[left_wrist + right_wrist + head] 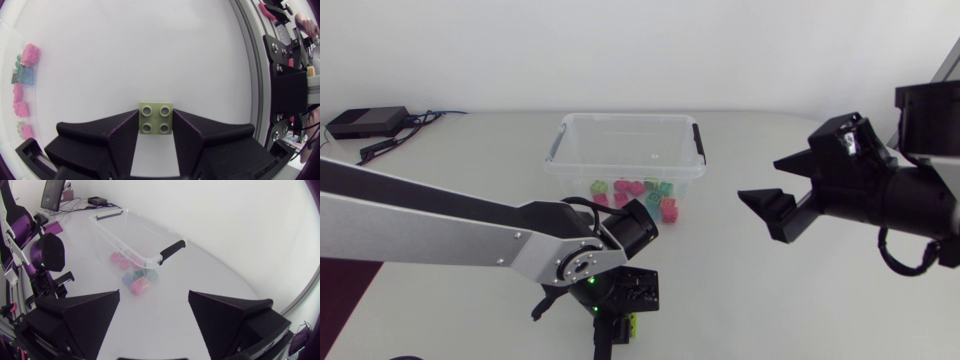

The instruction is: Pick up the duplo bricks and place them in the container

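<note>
Left pincer (156,129) pinching green brick (156,116); from overhead, brick mostly hidden under it. Right pincer (155,314) spread. Left arm (440,232) covers part of loose bricks (638,190) inside container (625,135).

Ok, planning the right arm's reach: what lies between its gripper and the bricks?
Bare table, then the container's wall, from the right gripper to the bricks, in the right wrist view.

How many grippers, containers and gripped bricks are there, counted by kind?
Grippers: 2, the left gripper and the right gripper
Containers: 1, the container
Gripped bricks: 1, the green brick in the left gripper
Total: 4
</note>
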Tool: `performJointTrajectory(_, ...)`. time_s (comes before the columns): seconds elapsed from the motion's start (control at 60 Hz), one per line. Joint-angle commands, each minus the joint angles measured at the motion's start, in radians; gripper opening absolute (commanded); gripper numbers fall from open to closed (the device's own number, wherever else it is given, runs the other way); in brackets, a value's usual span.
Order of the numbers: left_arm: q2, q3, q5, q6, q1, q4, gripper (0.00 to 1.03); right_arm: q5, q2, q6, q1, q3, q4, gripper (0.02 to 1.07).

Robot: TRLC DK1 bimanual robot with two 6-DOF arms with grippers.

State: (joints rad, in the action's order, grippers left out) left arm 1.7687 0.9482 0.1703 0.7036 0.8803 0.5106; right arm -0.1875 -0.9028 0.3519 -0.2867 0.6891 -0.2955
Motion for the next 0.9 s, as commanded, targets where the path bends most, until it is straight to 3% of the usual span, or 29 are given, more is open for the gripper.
performJointTrajectory(0.0, -0.064, -0.014, -0.008, -0.015, -0.012, 0.035, 0.26, -0.006, 0.074, 0.013, 0.011, -0.063, -0.031, 1.01)
performJointTrajectory(0.2, -0.232, 0.004, -0.008, -0.030, -0.060, 0.069, 0.26, -0.013, 0.229, 0.013, 0.055, -0.169, -0.063, 1.01)
performJointTrajectory(0.417, -0.319, 0.093, -0.006, -0.079, -0.164, 0.066, 0.27, -0.044, 0.285, 0.013, 0.167, -0.215, -0.024, 1.01)
performJointTrajectory(0.783, -0.350, 0.181, -0.008, -0.234, -0.322, -0.152, 0.30, 0.005, 0.386, -0.042, 0.204, -0.283, 0.075, 1.01)
performJointTrajectory(0.883, -0.313, 0.208, -0.061, -0.277, -0.368, -0.261, 0.32, 0.029, 0.398, -0.057, 0.204, -0.290, 0.096, 1.01)
